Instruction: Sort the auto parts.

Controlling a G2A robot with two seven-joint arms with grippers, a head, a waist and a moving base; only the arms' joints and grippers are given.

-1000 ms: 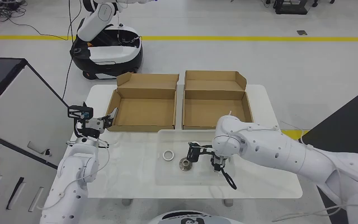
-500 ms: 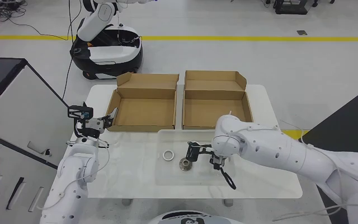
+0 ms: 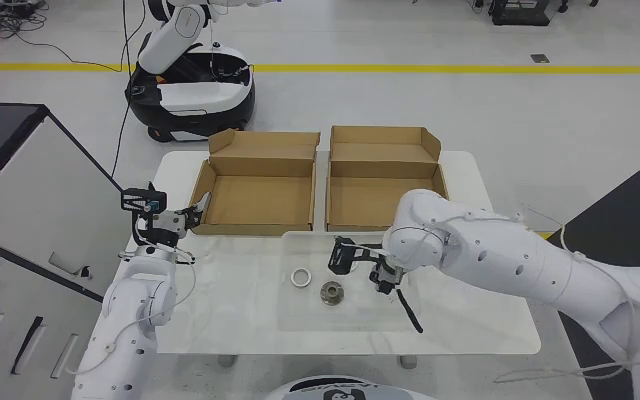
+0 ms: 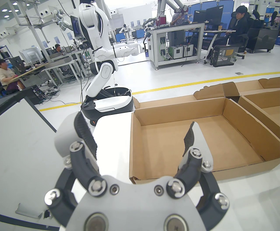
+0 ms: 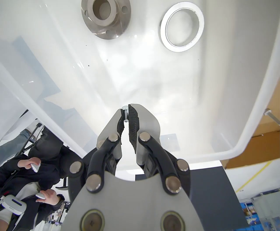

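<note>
A metal flange and a silver ring lie in the shallow white tray. Over the tray, right of the flange, my right gripper is shut on a small threaded bolt, held above the tray floor. My left gripper hangs open and empty beside the near left corner of the left cardboard box. The right cardboard box stands next to it.
Both boxes sit at the table's back with flaps up. A black strap-like part hangs under the right arm. Another white robot stands behind the table. A dark panel lies to the right.
My right gripper has risen and shifted toward the boxes, away from the flange, now shut on the bolt. The left arm has kept still.
</note>
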